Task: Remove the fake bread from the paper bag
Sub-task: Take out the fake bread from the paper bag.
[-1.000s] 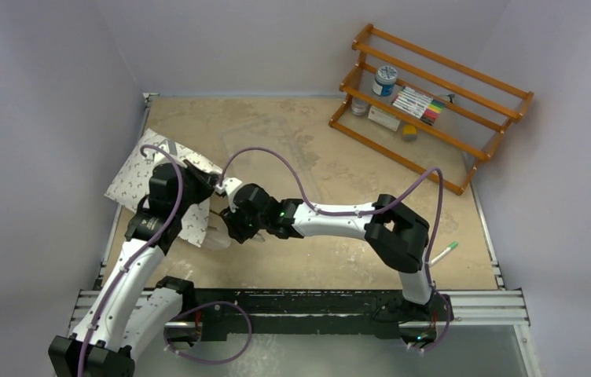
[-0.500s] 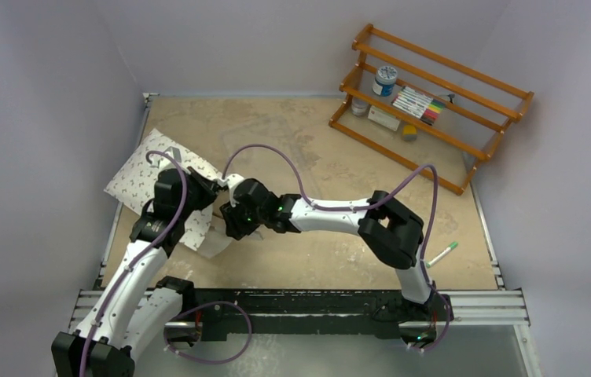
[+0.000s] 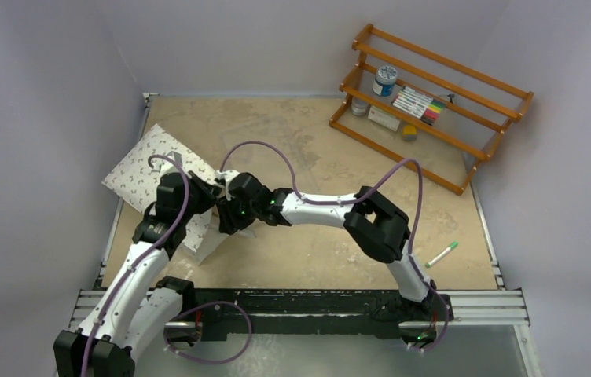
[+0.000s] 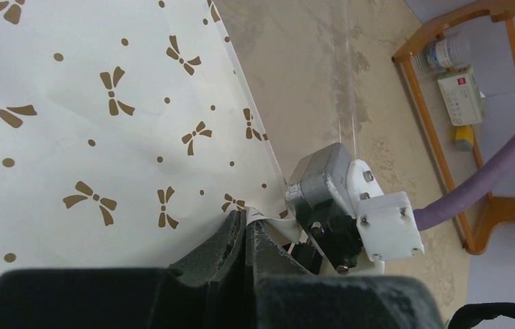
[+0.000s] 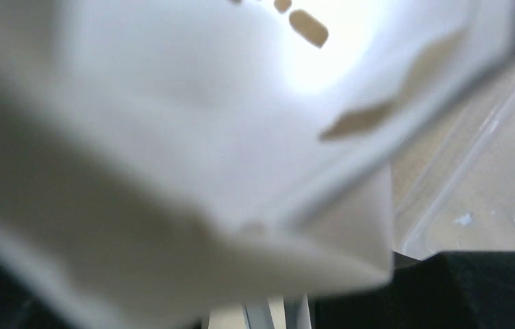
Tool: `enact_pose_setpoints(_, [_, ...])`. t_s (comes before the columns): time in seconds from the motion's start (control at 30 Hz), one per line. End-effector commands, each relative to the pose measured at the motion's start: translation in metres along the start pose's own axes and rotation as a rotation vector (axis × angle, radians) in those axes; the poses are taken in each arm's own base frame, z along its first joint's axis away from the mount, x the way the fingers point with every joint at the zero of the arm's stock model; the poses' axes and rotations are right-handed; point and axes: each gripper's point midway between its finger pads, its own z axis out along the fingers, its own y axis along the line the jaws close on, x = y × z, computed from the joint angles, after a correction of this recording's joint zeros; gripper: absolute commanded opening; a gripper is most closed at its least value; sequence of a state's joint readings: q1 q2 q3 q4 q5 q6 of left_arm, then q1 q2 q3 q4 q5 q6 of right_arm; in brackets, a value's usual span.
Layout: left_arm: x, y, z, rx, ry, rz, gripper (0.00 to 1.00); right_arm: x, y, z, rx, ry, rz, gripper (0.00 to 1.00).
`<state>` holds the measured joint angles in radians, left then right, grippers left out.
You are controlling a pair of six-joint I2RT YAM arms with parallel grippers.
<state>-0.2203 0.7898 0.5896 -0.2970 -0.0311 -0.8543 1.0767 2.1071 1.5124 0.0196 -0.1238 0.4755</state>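
Observation:
The white paper bag point(image 3: 144, 169) with small dark bow marks lies at the table's left; its near end is lifted. My left gripper point(image 3: 207, 204) is shut on the bag's edge, and in the left wrist view the jaws point(image 4: 246, 221) pinch the paper bag point(image 4: 104, 137) at its rim. My right gripper point(image 3: 225, 220) is at the bag's opening, right beside the left one. The right wrist view is filled with the blurred white paper bag point(image 5: 172, 137), which hides its fingers. No fake bread is in view.
A clear plastic tray point(image 5: 474, 185) lies on the table beside the bag. A wooden rack point(image 3: 434, 102) with jars and markers stands at the back right. A green-capped marker point(image 3: 442, 254) lies near the right front edge.
My right gripper has moved left, further against the bag's opening. My left gripper has shifted slightly with the bag edge, and the bag has turned a little.

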Motion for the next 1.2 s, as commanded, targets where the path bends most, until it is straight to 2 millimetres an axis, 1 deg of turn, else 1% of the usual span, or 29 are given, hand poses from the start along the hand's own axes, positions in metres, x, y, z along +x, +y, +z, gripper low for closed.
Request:
enact_pose_setpoints(0.0, [-0.005, -0.023, -0.003, 0.1, -0.006, -0.04, 0.0, -0.053, 0.013, 0.002, -0.038, -0.142, 0.038, 0.44])
enact_pose_setpoints(0.07, [-0.004, -0.024, -0.003, 0.104, -0.004, -0.041, 0.0, -0.058, 0.016, 0.004, -0.043, -0.152, 0.036, 0.38])
enact_pose_setpoints(0.13, [-0.004, -0.025, -0.005, 0.111, -0.007, -0.046, 0.0, -0.06, 0.017, 0.007, -0.05, -0.15, 0.032, 0.19])
enact_pose_setpoints(0.17, [-0.006, -0.026, -0.006, 0.115, -0.012, -0.047, 0.0, -0.06, 0.018, 0.007, -0.053, -0.148, 0.032, 0.12])
enact_pose_setpoints(0.23, [-0.01, -0.027, -0.008, 0.112, -0.027, -0.047, 0.0, -0.06, 0.018, 0.005, -0.052, -0.148, 0.032, 0.02])
enact_pose_setpoints(0.27, [-0.012, -0.027, -0.008, 0.108, -0.036, -0.045, 0.0, -0.06, 0.017, 0.003, -0.048, -0.149, 0.029, 0.0])
enact_pose_setpoints(0.33, [-0.02, -0.027, -0.01, 0.092, -0.063, -0.04, 0.0, -0.062, 0.017, -0.006, -0.042, -0.164, 0.02, 0.0])
enact_pose_setpoints(0.5, [-0.044, -0.029, -0.01, 0.056, -0.154, -0.052, 0.0, -0.055, 0.009, -0.03, 0.001, -0.169, -0.013, 0.0])
enact_pose_setpoints(0.57, [-0.055, -0.031, -0.008, 0.038, -0.185, -0.047, 0.0, -0.051, 0.004, -0.039, 0.021, -0.177, -0.023, 0.0])
enact_pose_setpoints(0.7, [-0.07, -0.038, 0.0, 0.02, -0.219, -0.043, 0.0, -0.042, -0.007, -0.054, 0.064, -0.171, -0.044, 0.0])
enact_pose_setpoints(0.73, [-0.073, -0.039, 0.002, 0.015, -0.225, -0.043, 0.0, -0.043, -0.009, -0.06, 0.077, -0.182, -0.052, 0.0])
enact_pose_setpoints(0.83, [-0.079, -0.039, 0.008, -0.006, -0.236, -0.041, 0.0, -0.042, -0.013, -0.074, 0.099, -0.206, -0.07, 0.0])
enact_pose_setpoints(0.93, [-0.08, -0.039, 0.014, -0.016, -0.234, -0.043, 0.0, -0.04, -0.016, -0.084, 0.113, -0.214, -0.079, 0.0])
enact_pose_setpoints(1.07, [-0.084, -0.038, 0.015, -0.025, -0.245, -0.047, 0.0, -0.033, -0.02, -0.097, 0.124, -0.205, -0.087, 0.0])
enact_pose_setpoints(1.17, [-0.086, -0.036, 0.015, -0.037, -0.252, -0.046, 0.0, -0.027, -0.018, -0.106, 0.112, -0.198, -0.09, 0.0])
